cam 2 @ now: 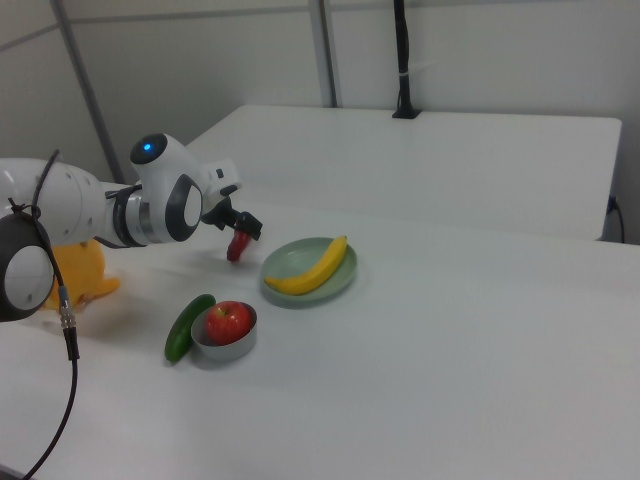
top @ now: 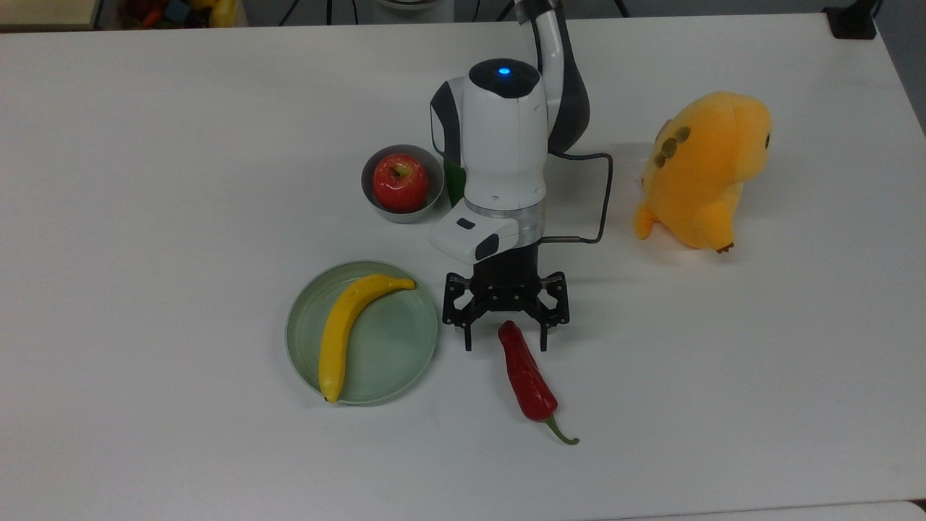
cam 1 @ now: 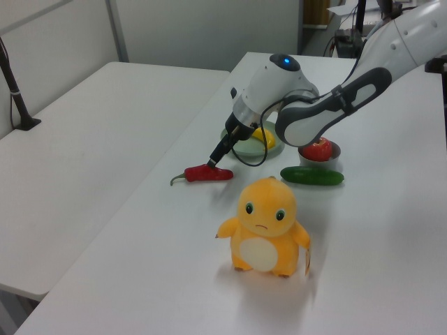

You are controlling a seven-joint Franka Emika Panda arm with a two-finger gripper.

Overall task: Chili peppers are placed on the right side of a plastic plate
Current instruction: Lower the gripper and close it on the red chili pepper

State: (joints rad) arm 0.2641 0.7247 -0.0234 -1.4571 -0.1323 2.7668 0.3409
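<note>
While the claw hangs open with one finger on each side of the blunt tip of the chili pepper, the pepper lies flat on the white bench, just beside the pale green plate on the top view's right. A banana rests on the plate.

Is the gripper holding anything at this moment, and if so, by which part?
Nothing is held. The gripper is open, its fingers either side of the blunt end of the chili pepper, which lies on the table.
</note>
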